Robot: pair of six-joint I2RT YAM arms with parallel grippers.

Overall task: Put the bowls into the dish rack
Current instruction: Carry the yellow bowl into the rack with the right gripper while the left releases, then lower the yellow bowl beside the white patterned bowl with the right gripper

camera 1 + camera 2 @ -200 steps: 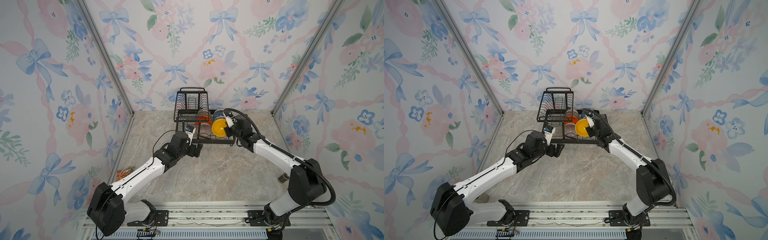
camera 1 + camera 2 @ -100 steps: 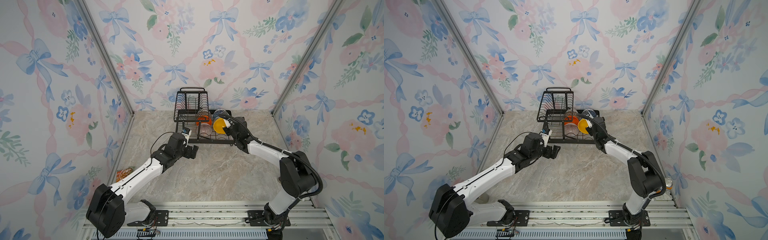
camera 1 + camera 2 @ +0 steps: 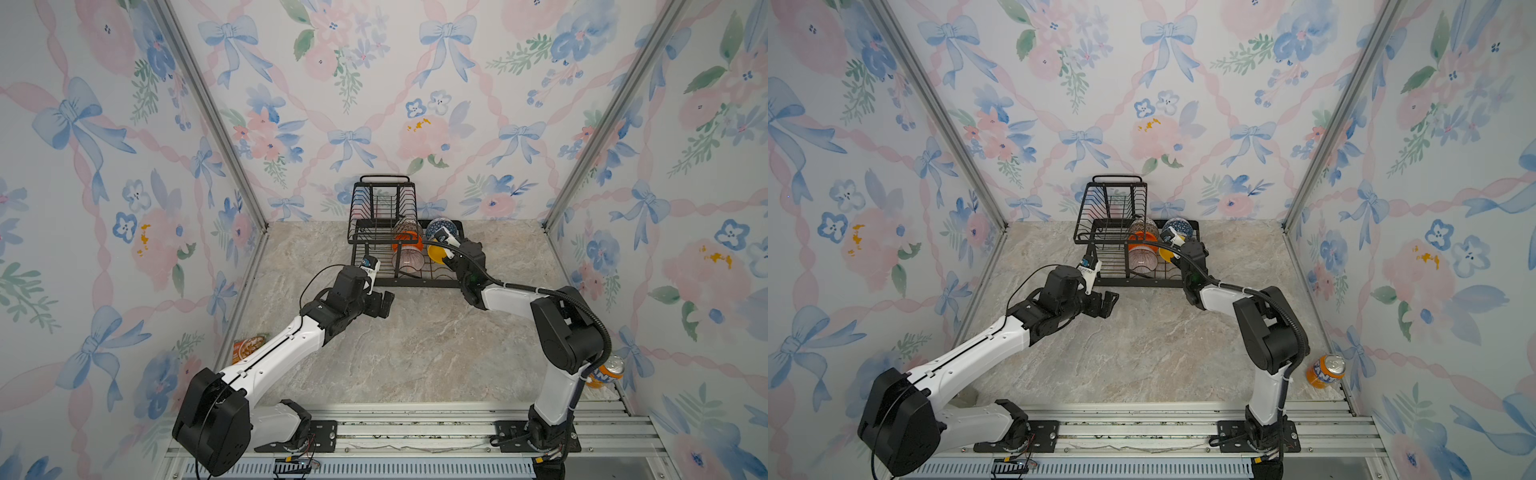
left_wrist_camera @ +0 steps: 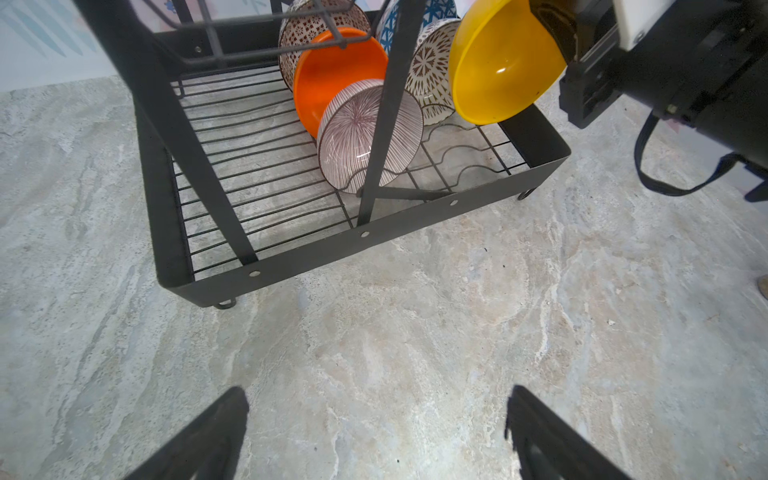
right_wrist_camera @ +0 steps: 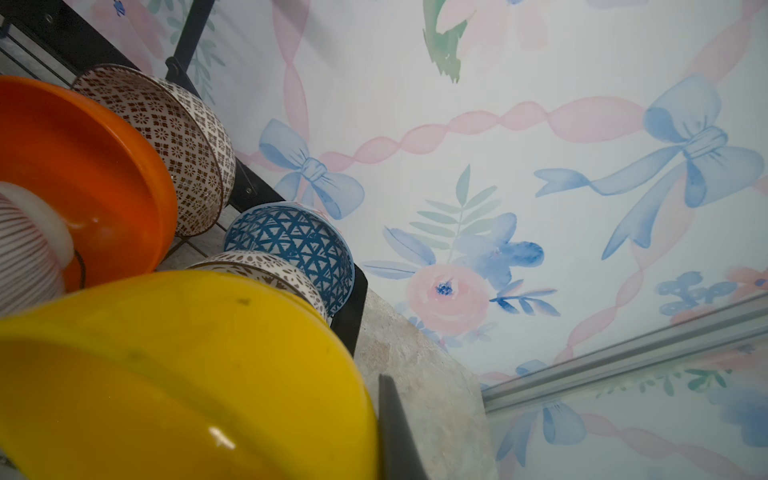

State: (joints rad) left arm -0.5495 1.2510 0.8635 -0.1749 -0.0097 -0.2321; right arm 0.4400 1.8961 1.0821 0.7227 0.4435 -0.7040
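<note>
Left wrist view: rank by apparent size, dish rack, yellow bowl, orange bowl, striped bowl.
1. black wire dish rack
2. plain yellow bowl
3. plain orange bowl and pinkish radial-striped bowl: these look alike, and the orange one is partly hidden, so no ranking.

Three walls (image 3: pixel 374 83) papered with blue bows and pink flowers are joined by aluminium corner posts (image 3: pixel 208 112), and a beige-grey marbled tabletop (image 3: pixel 415 353) is evenly lit.

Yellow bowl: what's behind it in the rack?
Directly behind the yellow bowl stands the white lattice bowl on edge, then the blue triangle bowl. The yellow bowl hides part of the white lattice bowl; whether they touch cannot be seen.
</note>
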